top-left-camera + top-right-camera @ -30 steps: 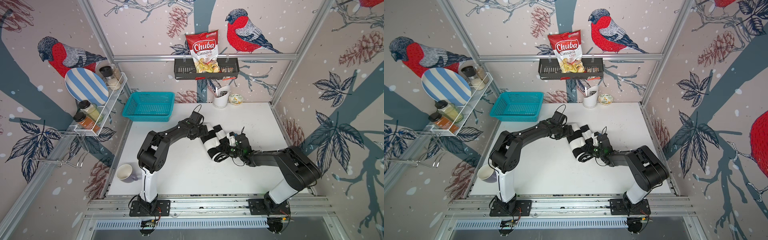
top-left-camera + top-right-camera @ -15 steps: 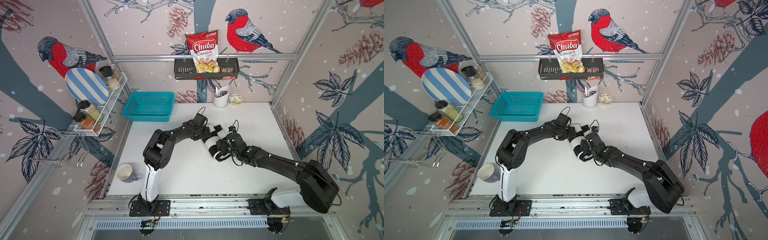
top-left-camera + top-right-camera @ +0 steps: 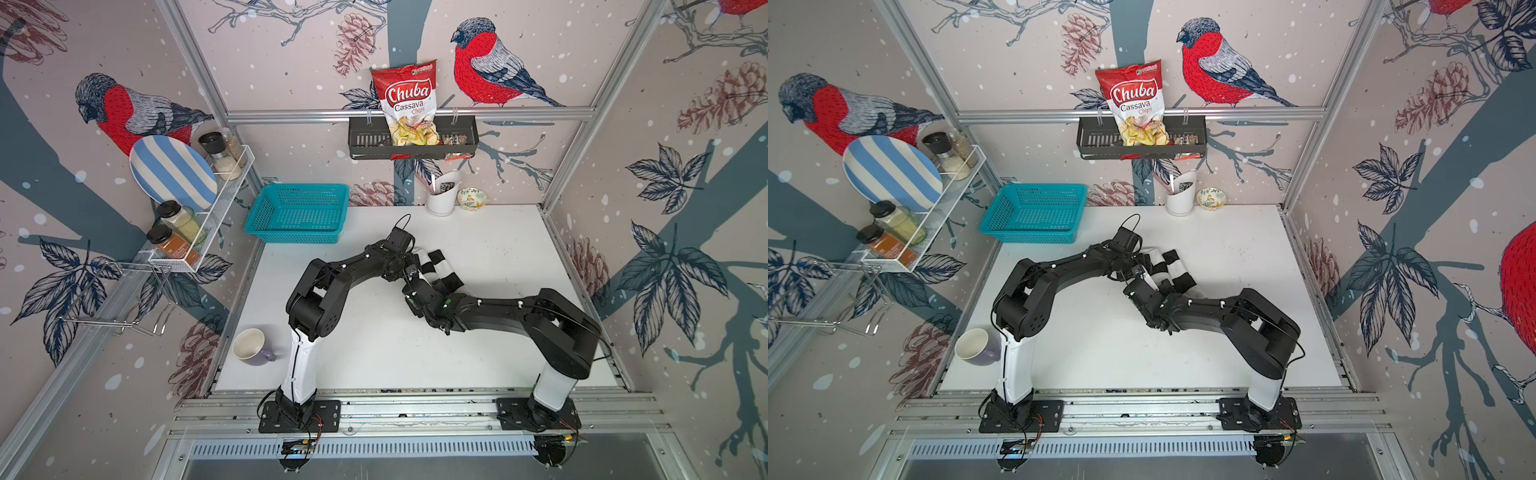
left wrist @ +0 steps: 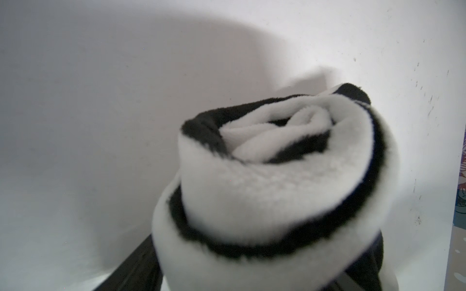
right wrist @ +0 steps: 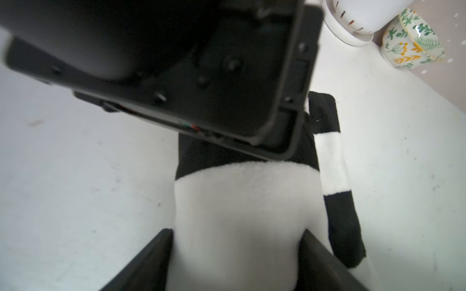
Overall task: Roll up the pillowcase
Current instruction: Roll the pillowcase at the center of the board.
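Note:
The black-and-white striped pillowcase [image 3: 437, 266] [image 3: 1174, 270] lies rolled into a thick bundle at the table's middle. In the left wrist view its spiral end [image 4: 264, 191] fills the space between my left gripper's [image 4: 264, 252] dark fingers [image 4: 133, 272], which press on both sides. My left gripper [image 3: 409, 266] [image 3: 1139, 266] holds the roll's left end. My right gripper [image 3: 417, 287] [image 3: 1145, 287] sits right beside it. In the right wrist view the right gripper's [image 5: 235, 234] fingers [image 5: 151, 254] are closing round a white band of the roll [image 5: 239, 206]. A loose striped tail lies alongside.
A teal basket [image 3: 297, 212] stands at the back left. A white utensil holder [image 3: 442, 195] and a small floral bowl [image 3: 471, 198] are at the back wall. A mug [image 3: 249, 345] sits at the front left edge. A wire rack holds the striped plate [image 3: 172, 172] and jars on the left wall.
My right gripper let go of the roll's right end, shifted left along the roll toward the left gripper, and is now closing round it. The left gripper came down and closed on the roll.

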`<move>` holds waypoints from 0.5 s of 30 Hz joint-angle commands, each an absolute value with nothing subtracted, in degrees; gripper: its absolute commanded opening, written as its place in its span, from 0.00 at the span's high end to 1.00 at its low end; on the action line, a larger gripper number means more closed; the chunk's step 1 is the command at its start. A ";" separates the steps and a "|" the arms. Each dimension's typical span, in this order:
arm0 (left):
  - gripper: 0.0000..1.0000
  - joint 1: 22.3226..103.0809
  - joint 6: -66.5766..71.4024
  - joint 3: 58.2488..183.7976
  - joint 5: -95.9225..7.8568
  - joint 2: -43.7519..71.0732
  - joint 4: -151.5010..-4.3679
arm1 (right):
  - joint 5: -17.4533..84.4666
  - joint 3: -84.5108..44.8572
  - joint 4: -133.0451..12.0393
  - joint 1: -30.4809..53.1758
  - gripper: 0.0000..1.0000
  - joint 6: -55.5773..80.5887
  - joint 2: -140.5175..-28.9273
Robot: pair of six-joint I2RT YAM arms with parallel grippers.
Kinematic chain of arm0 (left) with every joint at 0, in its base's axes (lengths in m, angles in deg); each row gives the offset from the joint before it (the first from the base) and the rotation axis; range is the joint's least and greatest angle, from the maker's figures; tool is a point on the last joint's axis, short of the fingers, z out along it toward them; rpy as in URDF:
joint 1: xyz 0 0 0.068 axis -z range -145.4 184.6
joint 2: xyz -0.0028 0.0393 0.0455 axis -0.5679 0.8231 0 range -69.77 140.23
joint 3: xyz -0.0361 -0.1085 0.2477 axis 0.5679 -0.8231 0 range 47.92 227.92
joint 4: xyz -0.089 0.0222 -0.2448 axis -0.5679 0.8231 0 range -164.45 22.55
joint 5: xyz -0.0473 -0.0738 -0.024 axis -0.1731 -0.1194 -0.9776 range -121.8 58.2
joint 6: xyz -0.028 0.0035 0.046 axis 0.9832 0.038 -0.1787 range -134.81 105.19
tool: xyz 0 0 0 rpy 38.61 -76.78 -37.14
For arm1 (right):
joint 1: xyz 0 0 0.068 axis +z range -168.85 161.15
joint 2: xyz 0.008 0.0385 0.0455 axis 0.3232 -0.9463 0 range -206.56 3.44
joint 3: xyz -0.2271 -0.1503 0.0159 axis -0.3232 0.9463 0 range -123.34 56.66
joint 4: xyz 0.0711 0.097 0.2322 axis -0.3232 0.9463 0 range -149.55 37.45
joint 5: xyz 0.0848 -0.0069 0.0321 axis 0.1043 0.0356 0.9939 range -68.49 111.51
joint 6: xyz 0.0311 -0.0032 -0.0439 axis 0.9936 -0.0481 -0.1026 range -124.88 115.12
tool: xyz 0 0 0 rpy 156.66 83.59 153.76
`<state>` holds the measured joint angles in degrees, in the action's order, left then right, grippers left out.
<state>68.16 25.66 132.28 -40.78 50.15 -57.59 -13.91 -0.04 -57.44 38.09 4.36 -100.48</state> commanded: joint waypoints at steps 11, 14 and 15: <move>0.16 63.04 23.74 135.77 -41.65 42.95 -53.30 | 4.43 3.85 -57.70 33.38 1.00 24.82 -96.73; 0.15 62.31 23.26 137.94 -41.12 41.66 -52.17 | 11.90 7.25 -61.66 29.10 1.00 28.35 -93.42; 0.15 62.36 23.31 138.10 -41.13 41.46 -52.21 | 14.96 8.57 -63.18 26.99 1.00 29.66 -92.02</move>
<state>62.55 24.20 137.28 -41.43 42.26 -53.85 3.90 6.45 -62.40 29.57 22.76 -93.72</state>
